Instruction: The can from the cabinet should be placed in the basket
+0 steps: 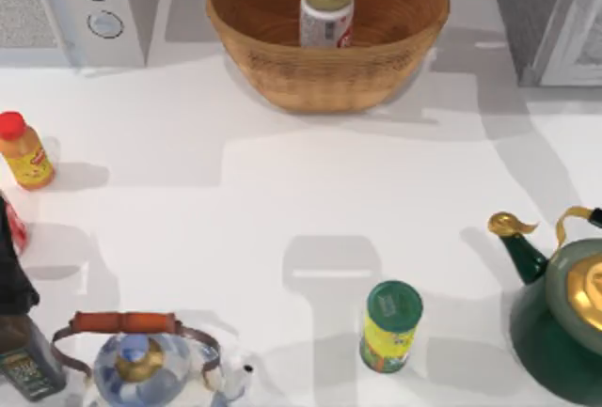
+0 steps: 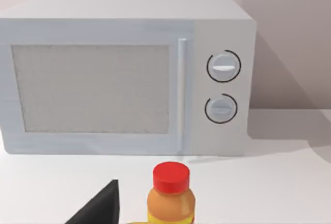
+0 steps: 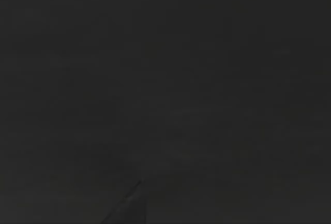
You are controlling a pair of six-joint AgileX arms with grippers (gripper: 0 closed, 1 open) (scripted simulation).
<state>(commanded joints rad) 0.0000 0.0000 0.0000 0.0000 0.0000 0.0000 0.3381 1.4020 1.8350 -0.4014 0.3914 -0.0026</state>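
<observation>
I see the can (image 1: 326,13) standing upright inside the basket (image 1: 282,69), which sits at the far middle of the table (image 1: 282,200); its pale gold top faces up and the red mark shows low on its side. The cabinet (image 1: 550,17) stands at the far right corner, just to the right of the basket and apart from it.

My left arm sits at the near left edge of the table, a dark shape there, and from its wrist view I get a black finger (image 2: 101,206) low in the picture; I cannot tell how its jaws stand. My right arm's wrist view is dark, so I cannot tell about its jaws either.

The white microwave (image 2: 124,74) is at the far left, its door closed (two round knobs to the right of it). An orange bottle with a red cap (image 1: 24,151) stands on the left side, in front of the microwave. Along the near edge are a blue-and-white kettle (image 1: 141,365), a yellow-green canister with a dark green lid (image 1: 390,326) and a dark green kettle with gold trim (image 1: 560,318) at the near right.
</observation>
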